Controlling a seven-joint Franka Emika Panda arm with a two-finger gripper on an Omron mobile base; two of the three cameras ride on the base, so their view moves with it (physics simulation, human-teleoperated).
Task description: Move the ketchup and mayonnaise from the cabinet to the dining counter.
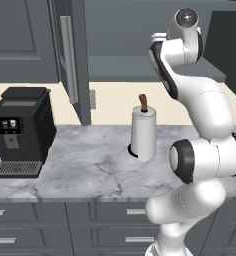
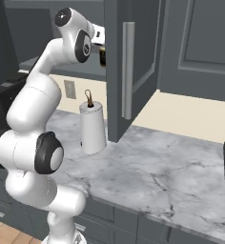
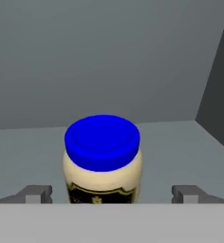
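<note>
Hand view: mayonnaise stands upright, lid up, between spread, empty fingers.

The mayonnaise jar has a smooth, bright blue plastic-looking lid and a creamy, slightly shiny body. The cabinet is flat, dull grey inside. The worktop looks like smooth marble with grey veins. The paper-towel roll is soft white paper. The coffee machine is matt black.
</note>
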